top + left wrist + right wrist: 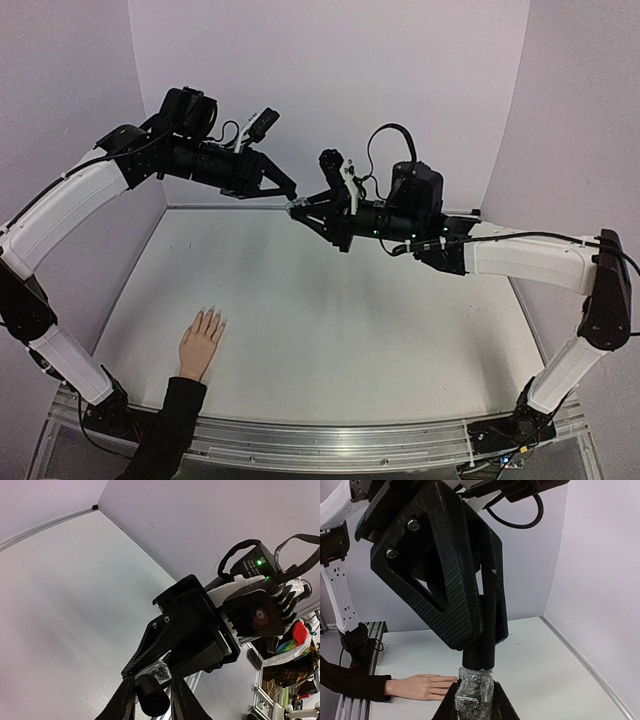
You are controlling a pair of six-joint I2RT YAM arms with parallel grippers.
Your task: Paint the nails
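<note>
The nails (209, 318) were too small to make out; they sat at the tips of one pale peach hand (202, 342). It lay palm down on the table at about 8 o'clock in the top view, with its fingers spread toward 12 o'clock. One black sleeve (170, 420) ran back from its wrist over the near edge at 7 o'clock. From the right wrist camera the same hand lay flat, low on the left, with its fingertips toward the middle of that view.

Well apart from the hand, toward 12 o'clock and raised above the table, the two grippers met tip to tip. The right gripper (474, 706) was pinching one small glittery bottle (474, 690) between its fingers. The left gripper (152, 702) had its jaws pressed against the bottle's one black cap (480, 655), which stood out of the bottle's top.

The table (330, 330) was a plain, matt white surface. Pale lilac walls (330, 80) closed it in on three sides, at 9, 12 and 3 o'clock. One ribbed aluminium rail (330, 440) ran along the near edge at 6 o'clock and carried the bases of the two arms, one at each end. In the left wrist view, blurred colourful clutter showed beyond the table's edge.
</note>
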